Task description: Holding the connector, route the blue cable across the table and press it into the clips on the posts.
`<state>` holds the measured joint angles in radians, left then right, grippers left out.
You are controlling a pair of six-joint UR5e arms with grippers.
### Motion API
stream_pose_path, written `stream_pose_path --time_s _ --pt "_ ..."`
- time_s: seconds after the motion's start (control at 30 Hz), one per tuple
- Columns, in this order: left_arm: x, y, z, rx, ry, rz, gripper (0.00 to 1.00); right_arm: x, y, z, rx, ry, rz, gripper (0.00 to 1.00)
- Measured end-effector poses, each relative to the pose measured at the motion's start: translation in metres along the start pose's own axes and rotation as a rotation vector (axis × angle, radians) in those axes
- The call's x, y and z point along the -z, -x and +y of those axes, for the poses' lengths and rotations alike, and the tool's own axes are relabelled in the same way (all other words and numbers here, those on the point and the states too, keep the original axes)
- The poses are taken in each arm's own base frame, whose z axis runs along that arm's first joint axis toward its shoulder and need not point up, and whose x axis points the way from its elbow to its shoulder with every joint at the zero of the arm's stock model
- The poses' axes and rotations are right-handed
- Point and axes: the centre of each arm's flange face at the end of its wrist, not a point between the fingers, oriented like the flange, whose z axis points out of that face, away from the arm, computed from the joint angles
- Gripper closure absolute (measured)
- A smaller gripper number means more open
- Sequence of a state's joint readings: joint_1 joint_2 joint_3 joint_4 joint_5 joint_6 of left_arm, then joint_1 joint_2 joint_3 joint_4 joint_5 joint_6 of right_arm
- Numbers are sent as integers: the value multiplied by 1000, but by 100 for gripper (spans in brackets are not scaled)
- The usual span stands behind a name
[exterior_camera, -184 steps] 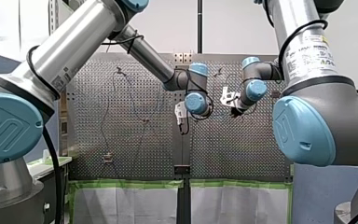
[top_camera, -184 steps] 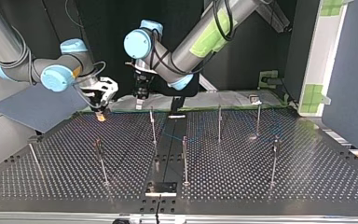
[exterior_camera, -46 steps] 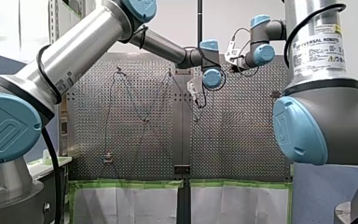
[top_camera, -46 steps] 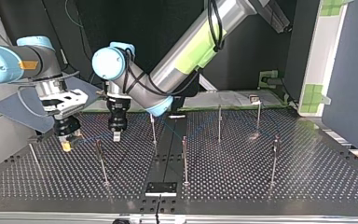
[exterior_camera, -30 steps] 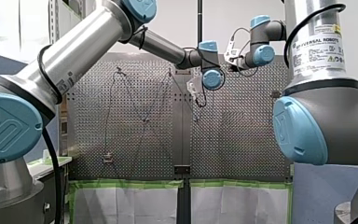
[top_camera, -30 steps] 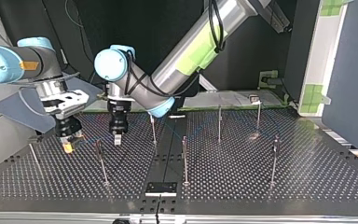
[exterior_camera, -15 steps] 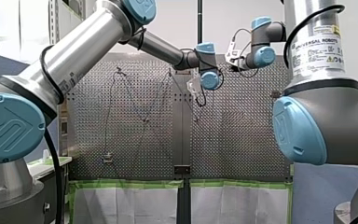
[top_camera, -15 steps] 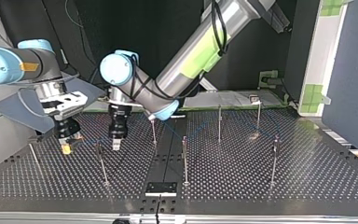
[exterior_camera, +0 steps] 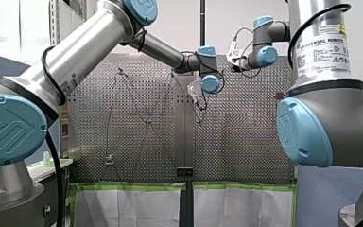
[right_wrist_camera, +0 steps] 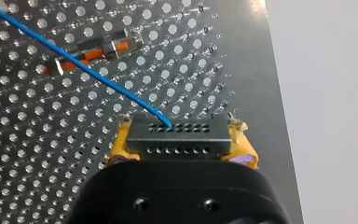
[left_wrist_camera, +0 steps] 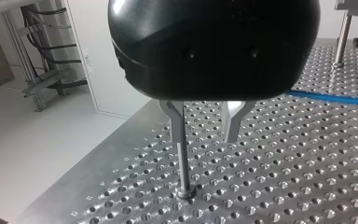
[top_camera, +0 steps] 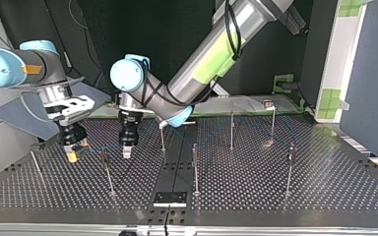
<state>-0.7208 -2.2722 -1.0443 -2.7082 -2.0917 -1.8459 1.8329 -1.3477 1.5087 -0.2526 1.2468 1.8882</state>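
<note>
While my right claw [right_wrist_camera: 182,140] clenches the connector [right_wrist_camera: 177,145], its blue cable [right_wrist_camera: 74,63] runs ahead; my left claw [left_wrist_camera: 205,134] gapes

Perforated silver table [right_wrist_camera: 191,60], blue cable [right_wrist_camera: 98,77]

I'm working in a robotics lab: a perforated metal table [top_camera: 275,191] studded with thin posts [top_camera: 195,167], my left arm [top_camera: 211,44] and my right arm [top_camera: 10,64] reaching over it, green tape [exterior_camera: 132,186] along panel edges, cables [left_wrist_camera: 44,18] on a bare metal frame [left_wrist_camera: 32,79].
</note>
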Motion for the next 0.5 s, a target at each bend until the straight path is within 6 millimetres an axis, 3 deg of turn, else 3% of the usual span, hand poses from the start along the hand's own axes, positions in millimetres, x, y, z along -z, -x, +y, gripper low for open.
stream_pose_path --time_s 0.07,0.13,0.17,0.2,0.23,0.5 --pt "2 -1 -1 -4 5 6 45 0 0 0 0 0 0 100" --pt "5 -2 -1 -8 14 15 27 0 0 0 0 0 0 100" --pt "6 -2 -1 -10 18 19 27 0 0 0 0 0 0 100" --pt "7 -3 -1 -12 24 25 18 0 0 0 0 0 0 100" --pt "8 -3 0 -14 29 30 2 0 0 0 0 0 0 100" --pt "19 -7 1 -40 71 75 2 0 0 0 0 0 0 100"
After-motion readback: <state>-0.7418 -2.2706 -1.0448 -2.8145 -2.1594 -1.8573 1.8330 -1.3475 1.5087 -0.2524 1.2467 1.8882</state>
